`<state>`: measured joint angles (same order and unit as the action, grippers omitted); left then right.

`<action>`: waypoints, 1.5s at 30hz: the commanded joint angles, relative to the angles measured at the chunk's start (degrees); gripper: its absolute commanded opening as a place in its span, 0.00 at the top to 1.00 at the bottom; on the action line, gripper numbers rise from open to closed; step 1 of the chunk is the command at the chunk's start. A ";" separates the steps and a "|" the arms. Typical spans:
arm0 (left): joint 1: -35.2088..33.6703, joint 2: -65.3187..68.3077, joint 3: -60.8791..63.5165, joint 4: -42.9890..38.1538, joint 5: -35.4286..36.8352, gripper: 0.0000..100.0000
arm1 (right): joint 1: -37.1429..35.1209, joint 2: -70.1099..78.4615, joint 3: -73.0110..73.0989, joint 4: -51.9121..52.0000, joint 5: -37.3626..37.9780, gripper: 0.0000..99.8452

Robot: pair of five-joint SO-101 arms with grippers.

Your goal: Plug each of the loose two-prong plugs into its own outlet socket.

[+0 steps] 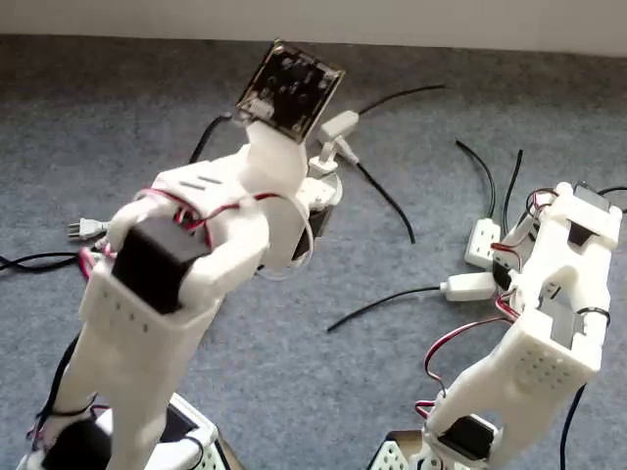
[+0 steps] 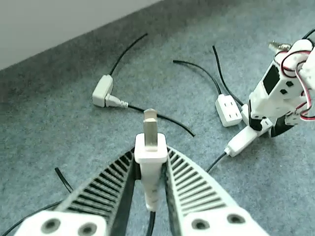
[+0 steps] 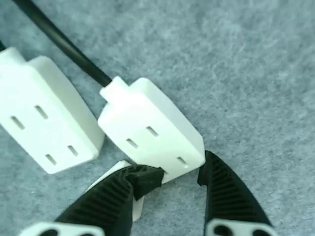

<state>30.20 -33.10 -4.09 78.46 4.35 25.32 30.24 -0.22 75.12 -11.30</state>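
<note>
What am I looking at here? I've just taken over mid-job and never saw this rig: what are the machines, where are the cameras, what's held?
These are two white robot arms, each ending in a two-fingered gripper. The high view looks down on both over grey carpet: the left arm, large in front, and the right arm beside it. The other two pictures come from cameras on the wrists. The left gripper is shut on a two-prong plug, prongs pointing away from the camera. The right gripper grips the end of one outlet socket; a second socket lies beside it. Also on the carpet lie a loose plug and a white connector with black cords.
</note>
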 commanded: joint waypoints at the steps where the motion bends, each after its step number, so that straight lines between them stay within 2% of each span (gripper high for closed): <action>1: 0.13 -13.49 16.31 -14.77 0.09 0.99 | -1.27 0.57 0.13 -2.77 -0.35 0.82; 7: 0.13 -34.42 41.10 -34.64 0.18 0.99 | -1.36 0.57 0.13 -2.33 -0.35 0.82; 17: 0.22 -62.11 73.27 -59.25 0.44 0.99 | -2.07 0.13 -0.57 -2.86 -0.53 0.82; 23: 0.22 -72.13 87.87 -72.62 0.53 0.99 | -5.32 0.13 -11.56 1.71 -0.44 0.82; 33: 0.57 -71.08 96.40 -80.00 0.53 0.99 | -10.77 0.13 -55.78 25.71 -0.44 0.82; 39: 0.57 -71.08 101.14 -84.31 0.53 0.99 | -11.56 0.13 -80.84 25.80 -0.44 0.82; 45: 0.66 -70.99 101.23 -84.31 0.62 0.99 | -18.86 0.04 -98.15 25.98 -0.44 0.82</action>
<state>30.20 -103.69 96.04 -4.26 4.44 11.69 31.91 -86.55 98.77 -11.30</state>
